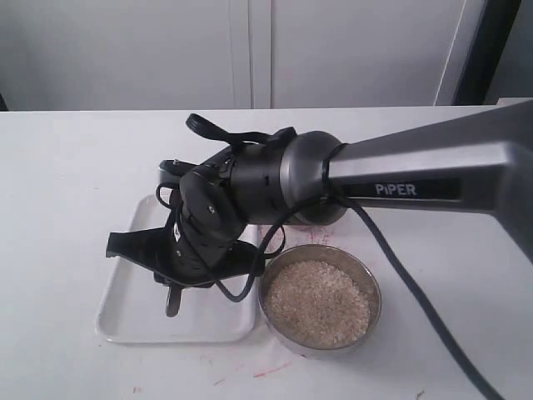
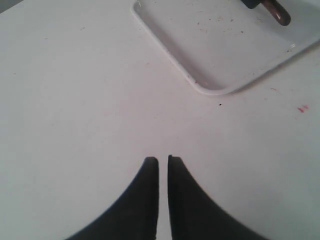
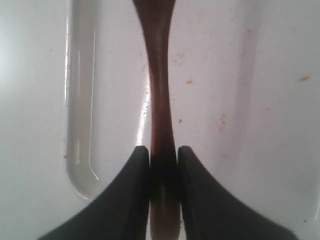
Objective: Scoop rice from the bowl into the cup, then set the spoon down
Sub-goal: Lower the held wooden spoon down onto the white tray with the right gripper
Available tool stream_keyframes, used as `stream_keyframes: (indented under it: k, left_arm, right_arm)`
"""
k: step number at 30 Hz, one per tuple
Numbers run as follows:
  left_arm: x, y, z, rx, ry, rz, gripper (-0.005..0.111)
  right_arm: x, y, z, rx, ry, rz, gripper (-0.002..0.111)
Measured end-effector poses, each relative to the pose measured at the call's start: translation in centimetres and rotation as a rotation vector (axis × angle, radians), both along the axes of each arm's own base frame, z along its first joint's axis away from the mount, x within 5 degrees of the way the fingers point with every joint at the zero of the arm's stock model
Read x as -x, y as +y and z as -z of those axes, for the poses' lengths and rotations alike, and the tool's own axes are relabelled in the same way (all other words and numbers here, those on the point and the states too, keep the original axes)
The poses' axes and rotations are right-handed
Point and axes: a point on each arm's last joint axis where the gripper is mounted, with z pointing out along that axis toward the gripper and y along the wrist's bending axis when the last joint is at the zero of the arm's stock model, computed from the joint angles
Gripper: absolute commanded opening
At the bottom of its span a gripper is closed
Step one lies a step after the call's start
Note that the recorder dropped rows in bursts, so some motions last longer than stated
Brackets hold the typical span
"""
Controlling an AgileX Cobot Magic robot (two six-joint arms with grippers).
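The dark reddish-brown wooden spoon [image 3: 160, 95] runs by its slim handle between the fingers of my right gripper [image 3: 163, 149], which is shut on it just above the white tray [image 3: 80, 150]. From outside, my right gripper [image 1: 173, 285] hangs over the tray [image 1: 125, 321] with one end of the spoon [image 1: 172, 303] poking out below it. The wide metal bowl [image 1: 375, 287] stands right of the tray, full of off-white rice [image 1: 316, 302]. The arm covers most of the cup; only a dark rounded shape [image 1: 323, 215] shows there. My left gripper [image 2: 163, 159] is slightly open and holds nothing, low over bare table.
The right arm [image 1: 416, 175] stretches across the table from the right, with a black cable [image 1: 400, 275] trailing past the bowl. A corner of the tray [image 2: 210, 60] and the spoon's end [image 2: 277, 12] show in the left wrist view. Red marks [image 1: 271, 368] stain the tabletop.
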Motion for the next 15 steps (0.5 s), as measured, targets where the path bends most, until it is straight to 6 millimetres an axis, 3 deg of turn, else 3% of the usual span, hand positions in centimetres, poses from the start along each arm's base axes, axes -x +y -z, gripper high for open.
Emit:
stream_keyframes:
  k: [15]
  left_arm:
    - [0.00,0.00,0.00,0.000,0.000,0.000,0.014]
  right_arm:
    - [0.29,0.44,-0.06,-0.009,-0.009,-0.011,0.000]
